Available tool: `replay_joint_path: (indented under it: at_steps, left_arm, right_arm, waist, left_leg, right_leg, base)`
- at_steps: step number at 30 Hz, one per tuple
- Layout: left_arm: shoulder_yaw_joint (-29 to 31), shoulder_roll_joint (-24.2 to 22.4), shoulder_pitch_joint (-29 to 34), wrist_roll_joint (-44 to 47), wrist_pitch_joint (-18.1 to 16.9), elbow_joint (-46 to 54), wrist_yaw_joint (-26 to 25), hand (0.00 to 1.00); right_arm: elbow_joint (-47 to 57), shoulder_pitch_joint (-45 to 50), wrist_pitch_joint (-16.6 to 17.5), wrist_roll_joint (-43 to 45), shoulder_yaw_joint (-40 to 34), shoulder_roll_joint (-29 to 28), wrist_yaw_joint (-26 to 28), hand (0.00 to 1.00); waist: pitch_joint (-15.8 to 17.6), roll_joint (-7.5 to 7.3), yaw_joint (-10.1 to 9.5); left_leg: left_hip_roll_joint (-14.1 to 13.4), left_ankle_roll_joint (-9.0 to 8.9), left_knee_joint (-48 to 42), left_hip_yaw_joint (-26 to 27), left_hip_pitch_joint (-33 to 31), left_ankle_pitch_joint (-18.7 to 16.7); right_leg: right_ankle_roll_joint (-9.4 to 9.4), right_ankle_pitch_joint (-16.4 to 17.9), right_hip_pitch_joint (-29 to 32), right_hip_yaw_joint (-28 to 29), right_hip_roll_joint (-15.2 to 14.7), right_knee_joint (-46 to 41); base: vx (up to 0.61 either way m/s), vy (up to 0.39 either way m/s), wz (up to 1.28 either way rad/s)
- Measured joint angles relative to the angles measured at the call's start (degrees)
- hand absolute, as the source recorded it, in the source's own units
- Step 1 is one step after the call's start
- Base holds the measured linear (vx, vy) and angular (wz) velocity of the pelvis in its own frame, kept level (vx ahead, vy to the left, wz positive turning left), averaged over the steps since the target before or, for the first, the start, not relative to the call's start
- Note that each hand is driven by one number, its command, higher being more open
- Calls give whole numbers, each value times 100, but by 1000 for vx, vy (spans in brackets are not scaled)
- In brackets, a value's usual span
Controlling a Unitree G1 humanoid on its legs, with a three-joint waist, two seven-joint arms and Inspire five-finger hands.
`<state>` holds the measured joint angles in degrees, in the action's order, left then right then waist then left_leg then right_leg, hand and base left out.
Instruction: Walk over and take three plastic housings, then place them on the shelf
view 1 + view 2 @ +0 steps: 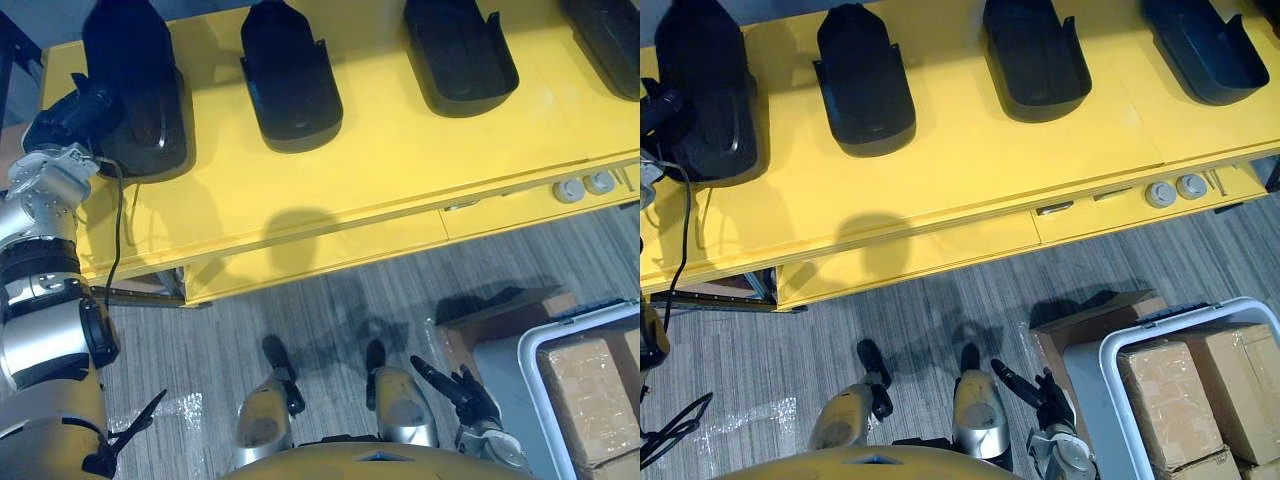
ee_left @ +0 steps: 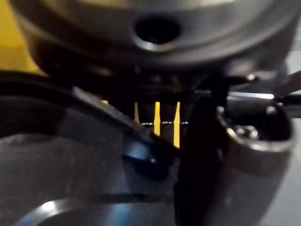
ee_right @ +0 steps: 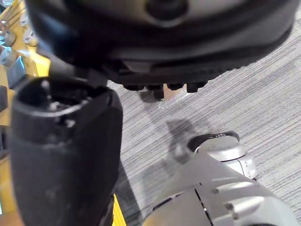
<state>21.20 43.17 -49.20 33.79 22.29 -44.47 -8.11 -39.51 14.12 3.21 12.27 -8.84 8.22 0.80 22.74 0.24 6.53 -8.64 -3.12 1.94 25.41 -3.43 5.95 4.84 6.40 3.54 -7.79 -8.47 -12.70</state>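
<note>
Several black plastic housings lie in a row on the yellow table (image 1: 400, 160): the leftmost housing (image 1: 140, 80), a second housing (image 1: 290, 75), a third housing (image 1: 455, 55) and a fourth housing (image 1: 610, 40) at the right edge. My left hand (image 1: 65, 115) is up against the near left rim of the leftmost housing (image 2: 56, 169), which rests on the table. How the hand meets the rim is hidden. My right hand (image 1: 465, 395) hangs low over the floor by my side, open and holding nothing, its thumb (image 3: 66, 160) close to the wrist camera.
Two small round silver parts (image 1: 585, 187) sit on the table's front ledge at the right. A white-rimmed bin (image 1: 1110, 350) with cardboard boxes (image 1: 1170, 400) stands on the grey floor at the lower right, beside a flat cardboard piece (image 1: 500, 300).
</note>
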Motion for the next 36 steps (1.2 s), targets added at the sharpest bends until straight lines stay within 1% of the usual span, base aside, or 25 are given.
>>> replay_joint_path:
  at_steps: [3,7,11,15,18,21,22,24,25,27,30,31,32,33,35,36]
  left_arm:
    - [37,-6,1,-62,37,-49,-48,100]
    - [55,-33,2,-59,25,-60,-73,100]
    - [225,-155,10,-44,25,-117,-255,100]
    - [233,-286,14,-34,-17,-128,-560,100]
    - [232,-346,14,-54,-71,-225,-780,100]
    - [215,-454,20,-277,-82,-264,-1080,100]
    - [208,-461,19,-352,-108,-263,-1238,100]
    - [156,-461,20,-541,-128,-263,-1445,100]
    - [81,-461,25,-545,-134,-266,-1555,100]
    - [-62,-460,27,-650,-136,-265,-1663,100]
    - [-244,-382,26,-745,-275,-256,-1775,100]
    - [-347,-344,26,-746,-354,-214,-1788,100]
    - [-420,-301,27,-748,-389,-185,-1786,100]
    - [-574,-220,28,-755,-473,-9,-1772,100]
    - [-612,-198,29,-762,-576,267,-1777,100]
    - [-661,-141,43,-756,-774,434,-1744,100]
  right_arm:
    - [-100,4,-58,37,44,-1,-4,100]
    - [-104,4,-63,176,45,-1,4,100]
    - [-122,5,-113,170,44,-1,92,100]
    - [-142,9,-118,167,45,-14,172,100]
    - [-237,9,-116,167,45,-14,174,100]
    - [-386,28,-114,166,42,-17,174,100]
    - [-472,30,-98,165,33,-18,185,100]
    - [-610,52,-92,161,-34,-22,226,100]
    - [-720,79,-90,159,-116,-26,245,100]
    - [-933,80,-91,154,-291,-29,252,100]
    - [-1203,79,-67,153,-558,-69,244,100]
    - [-1271,78,-59,154,-654,-89,232,100]
    - [-1296,71,-48,155,-682,-94,226,100]
    - [-1374,57,-9,155,-767,-99,223,100]
    - [-1438,32,-8,156,-821,-99,208,100]
    - [-1493,0,-8,159,-874,-100,172,100]
  waist:
    - [-90,-20,14]
    - [-129,-35,14]
    - [-265,-51,32]
    - [-356,-52,38]
    - [-463,-54,94]
    - [-535,-58,157]
    - [-606,-38,179]
    - [-637,-29,185]
    - [-662,-18,188]
    - [-774,46,179]
    - [-863,123,154]
    - [-922,185,156]
    - [-938,211,157]
    - [-993,285,146]
    - [-1053,346,116]
    - [-1132,377,96]
  left_leg:
    - [-6,0,35,67,3,2]
    - [-8,0,45,105,3,1]
    - [-25,0,73,234,17,3]
    - [-6,-2,131,265,99,12]
    - [6,-3,151,264,131,14]
    - [39,-35,257,265,313,62]
    - [48,-46,298,264,336,93]
    - [76,-31,289,247,439,137]
    - [109,-33,287,202,512,152]
    - [123,-32,287,111,508,157]
    - [146,-34,283,-35,621,212]
    - [149,-30,284,-120,618,236]
    - [151,-26,286,-158,619,251]
    - [145,-27,298,-222,603,270]
    - [141,-26,317,-249,591,279]
    - [132,-28,319,-257,582,276]
  right_leg:
    - [0,-42,0,21,10,78]
    - [1,-57,6,28,8,90]
    - [1,-58,26,36,4,92]
    - [1,-58,-16,46,-6,92]
    - [1,-58,-46,41,-10,110]
    - [1,-57,-213,31,-6,192]
    - [1,-57,-213,29,-1,201]
    - [0,-54,-326,23,3,231]
    - [-2,-49,-451,-2,18,295]
    - [-13,-41,-495,-66,27,309]
    - [-17,-39,-725,-195,16,418]
    - [-17,-39,-796,-301,16,460]
    - [-17,-39,-825,-323,16,476]
    - [-25,-26,-853,-380,28,492]
    - [-50,4,-870,-443,31,541]
    - [-31,-4,-885,-449,47,597]
  base:
    - [12,17,-5]
    - [6,6,-1]
    - [0,0,0]
    - [7,4,-1]
    - [11,4,0]
    - [42,15,0]
    - [45,7,-2]
    - [49,8,2]
    - [33,2,14]
    - [24,-4,20]
    - [3,0,19]
    - [-26,-5,24]
    - [-48,-4,30]
    - [-51,-1,21]
    - [-89,7,16]
    - [-88,15,6]
